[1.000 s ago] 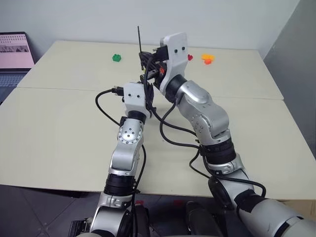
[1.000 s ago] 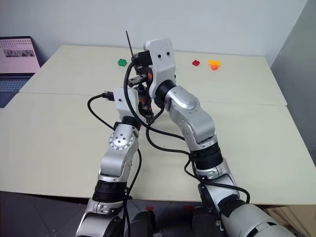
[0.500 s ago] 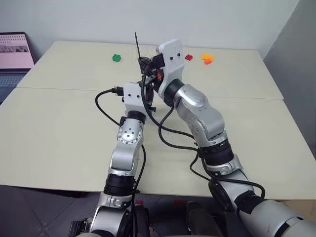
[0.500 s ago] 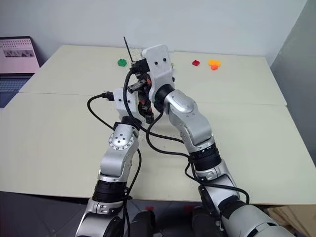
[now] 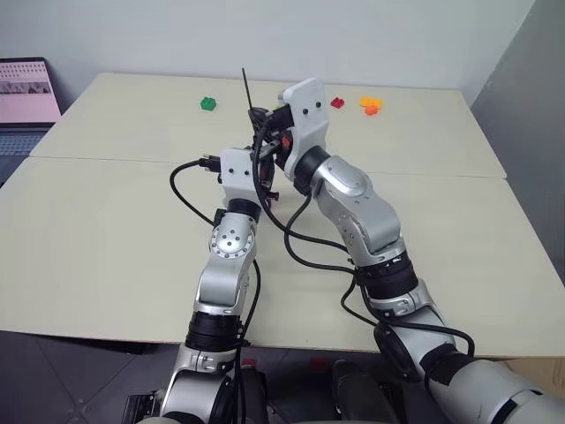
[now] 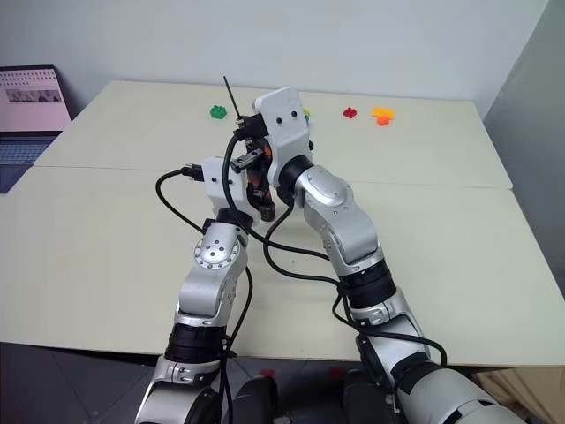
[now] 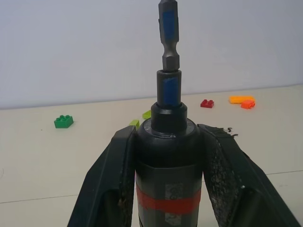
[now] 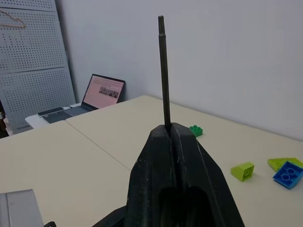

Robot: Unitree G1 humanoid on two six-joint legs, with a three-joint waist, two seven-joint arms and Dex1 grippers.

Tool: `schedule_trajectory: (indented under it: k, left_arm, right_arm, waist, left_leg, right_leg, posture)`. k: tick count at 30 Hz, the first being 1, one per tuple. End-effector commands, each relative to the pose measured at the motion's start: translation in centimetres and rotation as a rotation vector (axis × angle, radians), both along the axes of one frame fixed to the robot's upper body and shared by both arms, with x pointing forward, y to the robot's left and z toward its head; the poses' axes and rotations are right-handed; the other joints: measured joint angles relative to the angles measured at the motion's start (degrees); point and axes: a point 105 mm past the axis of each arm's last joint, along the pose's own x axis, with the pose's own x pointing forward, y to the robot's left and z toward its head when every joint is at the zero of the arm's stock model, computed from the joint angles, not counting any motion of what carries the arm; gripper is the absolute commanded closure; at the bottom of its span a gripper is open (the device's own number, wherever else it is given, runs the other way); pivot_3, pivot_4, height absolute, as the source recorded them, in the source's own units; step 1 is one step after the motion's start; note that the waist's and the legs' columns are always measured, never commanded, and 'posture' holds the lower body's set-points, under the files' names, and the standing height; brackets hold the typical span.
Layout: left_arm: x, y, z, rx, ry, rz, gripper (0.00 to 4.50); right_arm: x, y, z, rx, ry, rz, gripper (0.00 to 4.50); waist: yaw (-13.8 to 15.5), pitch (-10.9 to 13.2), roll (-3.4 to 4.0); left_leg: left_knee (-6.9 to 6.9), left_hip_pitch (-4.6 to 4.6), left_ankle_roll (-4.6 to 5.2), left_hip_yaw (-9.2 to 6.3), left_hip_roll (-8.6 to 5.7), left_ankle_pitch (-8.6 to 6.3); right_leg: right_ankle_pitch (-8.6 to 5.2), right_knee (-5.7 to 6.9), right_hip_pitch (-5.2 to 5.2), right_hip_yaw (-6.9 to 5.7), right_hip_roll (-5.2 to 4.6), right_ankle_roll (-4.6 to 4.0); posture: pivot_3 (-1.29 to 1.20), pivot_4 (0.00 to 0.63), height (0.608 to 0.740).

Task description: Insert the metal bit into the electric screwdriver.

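On the far left of the table [image 5: 106, 230] a laptop [image 5: 25, 97] stood open, its screen too small to read. Near the middle, the left gripper [image 7: 165, 156] was pinched on the electric screwdriver [image 7: 166, 175], holding it upright with the chuck end pointing up, probably so the socket faced the incoming piece. The metal bit's hex shank with blue bands [image 7: 168, 28] stood at the mouth of that chuck; no lettering was legible on it or on the red band around the barrel. Just right of it and slightly higher, the right gripper [image 8: 169, 130] had its fingers pressed together on the middle of the metal bit [image 8: 164, 71], which rose as a thin rod above the tips. The rod showed beside the left hand, tilted a little to the left [image 5: 248, 88]. It was likely held by the middle to leave a free end for seating. The bit was not yet inserted. Small toy bricks [image 5: 208, 103] lay along the far edge, well apart from both hands, without readable marks.
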Motion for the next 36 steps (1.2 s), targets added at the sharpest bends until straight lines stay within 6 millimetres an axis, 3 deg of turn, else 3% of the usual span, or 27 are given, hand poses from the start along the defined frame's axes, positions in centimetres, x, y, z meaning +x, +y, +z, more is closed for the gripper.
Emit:
schedule_trajectory:
  k: [1, 28, 36]
  left_arm:
    - [-0.2, 0.2, 0.3, 0.002, -0.011, 0.006, 2.86]
    - [-0.3, 0.3, 0.3, 0.002, -0.011, 0.019, 2.86]
    - [-0.2, 0.3, 0.1, 0.005, -0.006, 0.014, 2.86]
  right_arm:
    - [-0.3, 0.1, 0.4, 0.010, -0.021, 0.010, 4.50]
    - [-0.7, 0.5, -1.2, -0.051, 0.055, -0.023, 4.50]
    - [-0.6, 0.5, -0.7, -0.080, 0.040, 0.004, 4.50]
  waist:
    - [0.0, 0.0, 0.00]
    - [0.0, 0.0, -0.02]
    - [0.0, 0.0, -0.02]
  left_leg:
    - [0.00, 0.00, 0.00, 0.00, 0.00, 0.00]
    - [0.00, 0.05, -0.01, 0.00, 0.00, 0.00]
    - [0.01, 0.05, -0.01, 0.00, 0.00, 0.01]
  right_leg:
    - [0.00, 0.00, 0.00, 0.00, 0.00, 0.00]
    - [0.00, 0.02, 0.03, 0.01, 0.00, 0.00]
    - [0.00, 0.02, 0.03, 0.01, 0.00, 0.00]
  posture:
    - [0.00, 0.150, 0.740]
    - [0.00, 0.150, 0.740]
    - [0.00, 0.150, 0.740]
